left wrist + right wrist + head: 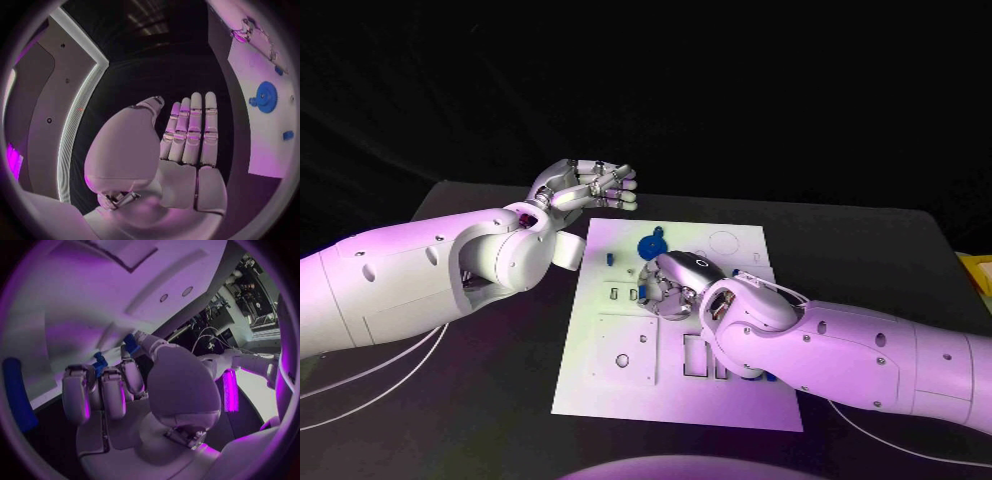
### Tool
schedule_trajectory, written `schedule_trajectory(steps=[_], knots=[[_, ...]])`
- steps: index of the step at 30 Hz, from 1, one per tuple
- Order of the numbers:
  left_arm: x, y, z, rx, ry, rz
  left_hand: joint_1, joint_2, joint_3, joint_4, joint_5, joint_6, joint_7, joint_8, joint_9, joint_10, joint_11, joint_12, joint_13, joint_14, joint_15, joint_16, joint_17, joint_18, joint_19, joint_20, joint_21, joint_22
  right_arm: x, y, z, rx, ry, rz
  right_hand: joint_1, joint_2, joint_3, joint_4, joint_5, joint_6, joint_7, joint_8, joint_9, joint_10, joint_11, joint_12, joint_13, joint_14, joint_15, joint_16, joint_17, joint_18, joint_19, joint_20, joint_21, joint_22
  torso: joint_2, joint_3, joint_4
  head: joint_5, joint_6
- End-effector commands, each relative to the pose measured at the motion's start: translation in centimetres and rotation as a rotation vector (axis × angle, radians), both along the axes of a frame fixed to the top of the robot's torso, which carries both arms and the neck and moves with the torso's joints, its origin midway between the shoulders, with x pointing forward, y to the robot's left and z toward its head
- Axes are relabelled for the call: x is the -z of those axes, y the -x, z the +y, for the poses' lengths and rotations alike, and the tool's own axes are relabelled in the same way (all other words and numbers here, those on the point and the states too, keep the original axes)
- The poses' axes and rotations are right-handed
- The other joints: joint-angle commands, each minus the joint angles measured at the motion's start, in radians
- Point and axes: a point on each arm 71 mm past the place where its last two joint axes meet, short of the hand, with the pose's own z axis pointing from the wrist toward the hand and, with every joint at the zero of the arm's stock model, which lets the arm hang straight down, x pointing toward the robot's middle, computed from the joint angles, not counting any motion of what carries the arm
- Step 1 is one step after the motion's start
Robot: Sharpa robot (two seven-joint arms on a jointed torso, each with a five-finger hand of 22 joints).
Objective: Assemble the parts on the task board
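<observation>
Right hand (678, 285) fingers above task board (733, 400) (grasp unclear); left hand (584, 186) empty, fingers straight.

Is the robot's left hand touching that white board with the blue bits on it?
Apart. In the left wrist view the left hand is held open over dark table, and the white board lies off to one side with a clear gap between them.

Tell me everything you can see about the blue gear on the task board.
The blue gear is a small round toothed wheel, apparently plastic, with a lobe on one side. It lies flat on the white task board, in its far part. Neither hand touches it: the right hand works nearer, the left hand is off the board.
</observation>
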Motion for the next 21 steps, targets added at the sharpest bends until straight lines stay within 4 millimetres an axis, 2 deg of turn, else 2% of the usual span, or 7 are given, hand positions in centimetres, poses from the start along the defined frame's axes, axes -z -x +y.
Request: schedule_trajectory(steps=[1,12,15,18,21], knots=[[-0.1,0.1,-0.2,0.024,0.005,-0.002,-0.009,0.001,0.007,-0.001,-0.007,-0.004,0.001,-0.005,0.000,0.004,0.006,-0.003,-0.001,0.001,0.002,0.005,0.002,0.011,0.000,-0.001,0.005,0.001,0.1,0.1,0.1,-0.011,0.008,0.002,-0.007,-0.011,-0.010,0.014,-0.023,-0.011,0.001,-0.006,-0.002,-0.003,0.003,-0.005,0.000,0.089,0.010,-0.007,0.197,-0.013,0.023,0.009,-0.006,0.175,0.000,0.0004,-0.0003,0.000,0.000],[0.0,0.1,-0.2,0.024,0.005,0.001,-0.010,0.001,0.007,-0.001,-0.007,-0.005,0.002,-0.006,0.000,0.003,0.006,-0.004,-0.001,0.000,0.002,0.005,0.002,0.011,-0.001,-0.001,0.005,0.001,0.0,0.0,0.1,-0.018,-0.012,-0.003,-0.019,-0.027,-0.071,0.051,-0.043,-0.050,0.010,-0.030,-0.012,-0.008,0.011,-0.006,-0.002,0.088,0.018,-0.008,0.195,-0.012,0.021,0.016,-0.011,0.174,0.000,0.0000,-0.0005,-0.001,0.001],[0.0,0.1,-0.2,0.024,0.003,0.002,-0.010,0.001,0.007,-0.001,-0.007,-0.005,0.002,-0.006,0.000,0.003,0.006,-0.004,-0.001,0.000,0.002,0.005,0.002,0.011,-0.001,-0.001,0.005,0.001,-0.2,0.1,0.0,-0.013,-0.034,-0.020,-0.013,-0.027,-0.106,0.069,-0.044,-0.072,0.017,-0.047,-0.018,-0.013,0.018,-0.008,-0.004,0.088,0.023,-0.009,0.193,-0.012,0.019,0.019,-0.015,0.172,0.001,0.0000,-0.0002,-0.003,0.002],[0.0,0.0,-0.1,0.026,-0.005,0.006,-0.010,0.000,0.008,-0.001,-0.007,-0.005,0.002,-0.006,0.000,0.003,0.007,-0.005,-0.001,-0.001,0.002,0.005,0.003,0.011,-0.001,-0.001,0.005,0.001,-0.6,0.1,-0.3,-0.006,-0.084,-0.054,0.012,-0.016,-0.158,0.090,-0.043,-0.100,0.027,-0.072,-0.026,-0.015,0.027,-0.008,-0.004,0.087,0.031,-0.009,0.191,-0.011,0.018,0.026,-0.018,0.171,0.000,0.0005,0.0002,-0.004,0.003],[0.3,-0.2,0.0,0.045,-0.040,0.025,-0.021,-0.009,0.005,-0.001,-0.014,-0.012,0.005,-0.012,-0.001,-0.003,0.008,-0.011,-0.002,0.015,0.000,0.018,0.015,0.013,0.007,-0.003,0.015,0.005,-1.3,0.2,-0.8,-0.016,-0.157,-0.086,0.062,0.011,-0.227,0.118,-0.038,-0.125,0.039,-0.104,-0.035,-0.018,0.038,-0.006,-0.004,0.086,0.041,-0.012,0.184,-0.008,0.010,0.037,-0.030,0.164,-0.002,0.0014,0.0000,-0.004,0.003]])
